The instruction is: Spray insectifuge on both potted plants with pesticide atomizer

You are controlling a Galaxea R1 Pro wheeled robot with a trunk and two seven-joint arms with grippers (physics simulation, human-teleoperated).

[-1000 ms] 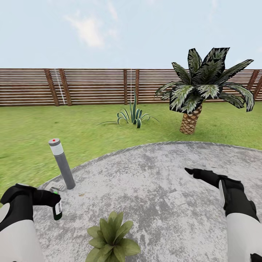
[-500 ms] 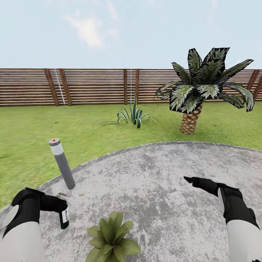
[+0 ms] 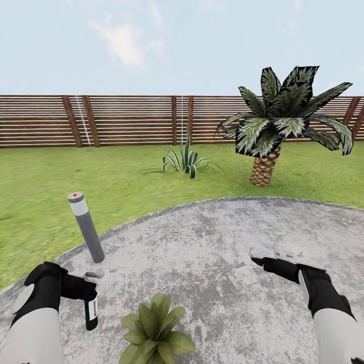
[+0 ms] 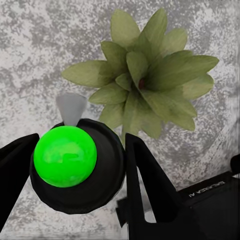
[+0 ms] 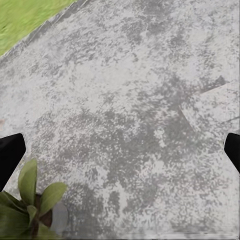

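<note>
Looking down from the head camera, you have the left gripper (image 3: 86,292) clamped on the slim dark green pesticide atomizer with the white label (image 3: 92,313), which hangs upright over the round grey paved patio (image 3: 212,237). Just beside it stands the low potted plant with broad green leaves (image 3: 154,331). The tall grey bollard lamp with a red dot (image 3: 87,227) rises behind your left hand at the patio's edge. Your right gripper (image 3: 260,262) hovers above bare paving well apart from the bottle; from here I cannot tell how wide it stands. Beyond lie the green lawn (image 3: 50,187), a spiky long-leaved plant (image 3: 184,161), a palm with a scaly brown trunk (image 3: 275,126) and the brown wooden slat fence (image 3: 126,120).

In the left wrist view, the black fingers (image 4: 145,175) press either side of the atomizer (image 4: 80,165), seen from above as a dark round body with a bright green top, and the leafy rosette (image 4: 145,85) sits directly beyond it.

In the right wrist view, the two fingertips (image 5: 10,155) stand far apart, holding nothing, over the mottled paving (image 5: 140,110); the potted plant's leaves (image 5: 30,200) and, it seems, a bit of grey pot show near one fingertip.
</note>
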